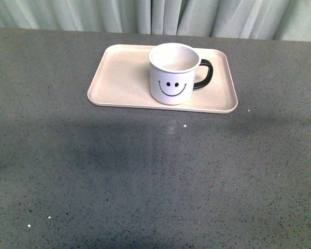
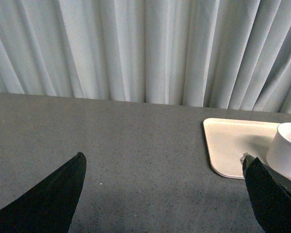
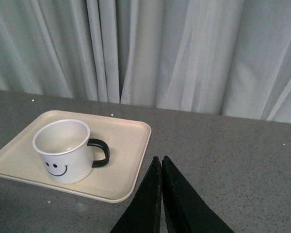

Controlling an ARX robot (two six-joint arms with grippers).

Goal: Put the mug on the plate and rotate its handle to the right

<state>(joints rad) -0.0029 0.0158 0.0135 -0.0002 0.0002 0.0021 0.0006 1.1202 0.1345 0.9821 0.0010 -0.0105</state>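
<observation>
Well apart, right gripper (image 3: 161, 194) and mug (image 3: 64, 151).

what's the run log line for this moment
mug: upright on plate | handle: points right | left gripper: open, empty | right gripper: shut, empty | both clear of mug

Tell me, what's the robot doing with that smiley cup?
Nothing is holding it right now. The mug stands upright on the plate, with its handle pointing to the robot's right. The left tool is open and the right tool is shut, both away from the mug. The job looks finished.
</observation>
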